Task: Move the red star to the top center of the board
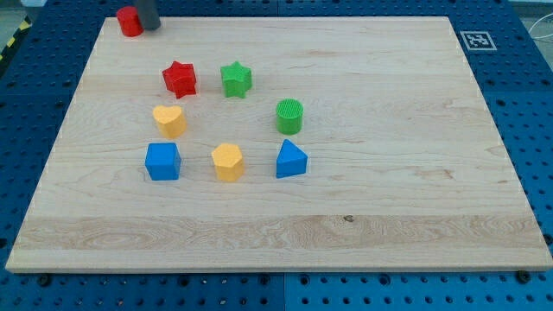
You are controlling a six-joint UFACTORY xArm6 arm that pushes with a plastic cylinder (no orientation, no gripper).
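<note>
The red star (180, 79) lies on the wooden board (380, 199) in its upper left part. A green star (236, 79) sits just to its right. My rod comes in at the view's top left, and my tip (150, 27) rests at the board's top left corner, right beside a red round block (130, 21). The tip is well above and a little left of the red star, apart from it.
A green cylinder (290, 116) is right of the stars. A yellow heart (169, 120) lies below the red star. Lower down stand a blue cube (162, 161), a yellow hexagon (228, 161) and a blue triangular block (290, 160). A marker tag (476, 40) is at the top right.
</note>
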